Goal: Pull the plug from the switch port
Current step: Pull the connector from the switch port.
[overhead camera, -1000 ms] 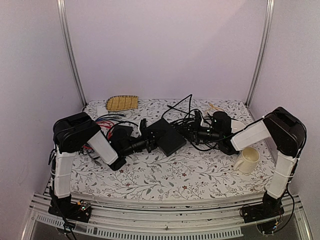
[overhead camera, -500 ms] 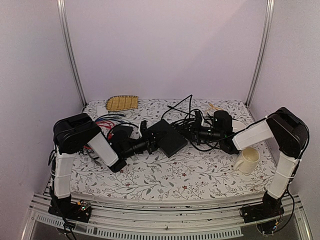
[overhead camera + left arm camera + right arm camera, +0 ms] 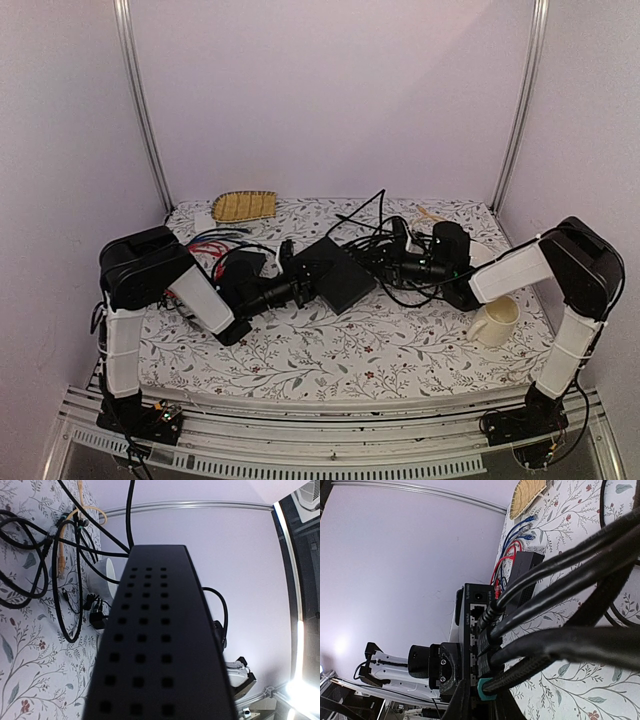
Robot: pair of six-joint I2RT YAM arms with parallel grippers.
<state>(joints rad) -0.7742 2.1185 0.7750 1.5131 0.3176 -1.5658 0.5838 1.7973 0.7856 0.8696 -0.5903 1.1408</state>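
The switch is a flat black box, tilted above the mat at mid-table. My left gripper is shut on its left end; the switch's vented side fills the left wrist view and hides the fingers. In the right wrist view the port face shows several black cables plugged in a row. The lowest plug has a teal boot and sits at its port. My right gripper is shut on this plug, one finger on each side. It reaches in from the right in the top view.
A tangle of black cables lies behind the switch. A thinner black slab with red and blue cables lies at the left. A woven tray is at the back left, and a cream mug at the right.
My right wrist has drawn slightly to the right. The left arm's upper part has shifted a little left. The switch stays held in about the same place.
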